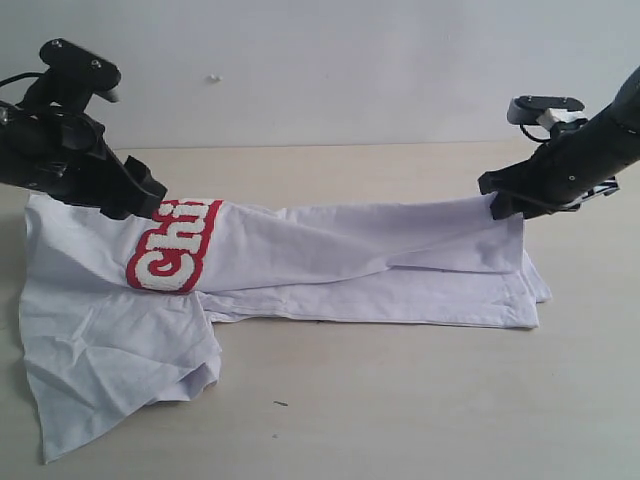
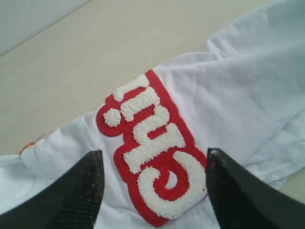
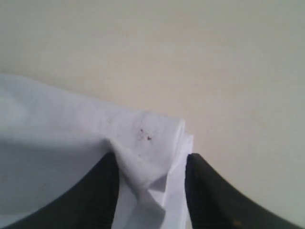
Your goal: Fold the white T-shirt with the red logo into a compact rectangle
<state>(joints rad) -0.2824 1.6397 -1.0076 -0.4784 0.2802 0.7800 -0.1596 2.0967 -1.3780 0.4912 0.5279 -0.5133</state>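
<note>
The white T-shirt (image 1: 350, 270) lies on the beige table, its far long side folded over toward the front. The red logo (image 1: 175, 245) faces up on that folded layer, only its "Chi" end showing. My left gripper (image 1: 148, 205) hovers open well above the logo (image 2: 157, 138), fingers wide apart either side of it (image 2: 152, 155). A sliver of the orange neck tag (image 2: 27, 145) peeks out beside it. My right gripper (image 1: 502, 205) sits at the hem corner, jaws apart, with a bunched ridge of shirt cloth (image 3: 57, 129) standing between them (image 3: 150, 160).
The shirt's lower left part (image 1: 110, 370) spreads loose and rumpled toward the front left. Bare table (image 1: 400, 400) runs in front of the shirt and behind it up to a pale wall (image 1: 320, 60).
</note>
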